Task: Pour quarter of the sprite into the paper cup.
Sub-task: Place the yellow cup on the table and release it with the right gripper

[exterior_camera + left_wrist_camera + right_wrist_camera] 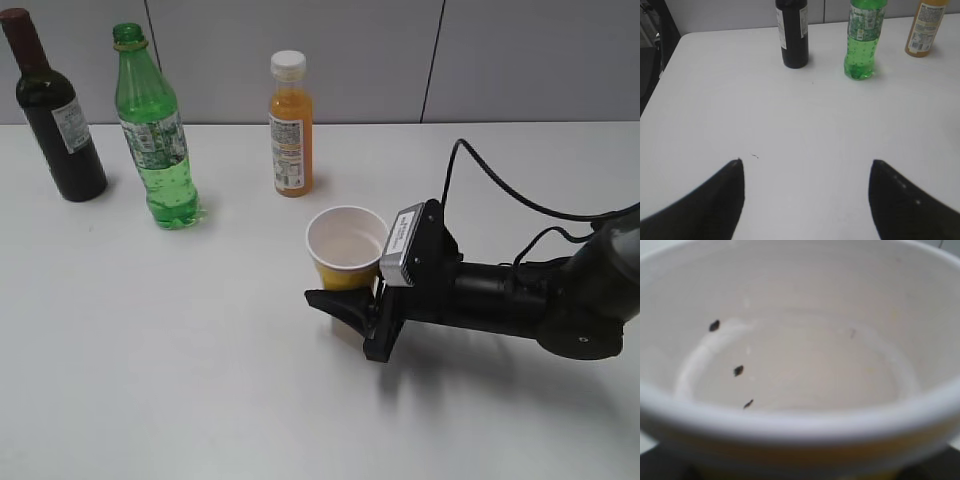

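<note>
While our right gripper (345,300) clasps the small yellow paper cup (345,245), our left gripper (807,192) hangs spread wide, well short of the tall green plastic Sprite bottle (861,37).

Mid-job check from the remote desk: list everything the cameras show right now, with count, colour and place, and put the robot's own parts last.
sprite: one, translucent green bottle with printed label, capped, upright at rear left, between the other two bottles.
wine bottle: one, dark, upright at far rear left.
orange juice bottle: one, orange with white cap, upright at rear centre.
paper cup: one, yellow outside, white inside, mid-table; a few dark specks inside, no liquid visible.
table: one, white.
right gripper: one, black, at the paper cup's base with jaws on either side; holding the cup.
left gripper: one, black, jaws open over bare table, seen only in the left wrist view.
</note>
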Tool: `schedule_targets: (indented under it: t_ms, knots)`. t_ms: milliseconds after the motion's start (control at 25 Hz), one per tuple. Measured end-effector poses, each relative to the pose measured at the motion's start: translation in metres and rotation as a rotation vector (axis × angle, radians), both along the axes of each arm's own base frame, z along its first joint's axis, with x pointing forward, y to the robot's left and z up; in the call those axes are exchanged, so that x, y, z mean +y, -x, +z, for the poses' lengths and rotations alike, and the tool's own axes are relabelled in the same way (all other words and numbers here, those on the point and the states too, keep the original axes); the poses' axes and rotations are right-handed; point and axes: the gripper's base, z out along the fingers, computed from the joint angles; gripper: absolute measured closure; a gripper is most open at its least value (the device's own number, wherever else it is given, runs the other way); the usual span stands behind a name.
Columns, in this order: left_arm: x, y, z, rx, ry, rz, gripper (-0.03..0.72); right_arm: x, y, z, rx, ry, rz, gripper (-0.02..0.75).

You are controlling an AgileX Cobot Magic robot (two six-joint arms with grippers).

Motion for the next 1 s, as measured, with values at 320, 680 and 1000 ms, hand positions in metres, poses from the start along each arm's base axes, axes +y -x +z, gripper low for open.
schedule_targets:
  t_ms: [320,680,1000]
  knots:
    - [0.0,0.0,0.0,0.0,0.0,0.0,0.099,0.029,-0.001,0.002,-0.046,-0.013,0.174,0.295]
    - [0.0,0.0,0.0,0.0,0.0,0.0,0.099,0.056,-0.003,-0.005,-0.036,-0.029,0.241,0.295]
    - [0.0,0.0,0.0,0.0,0.0,0.0,0.099,0.06,-0.008,-0.016,0.01,-0.031,0.239,0.295]
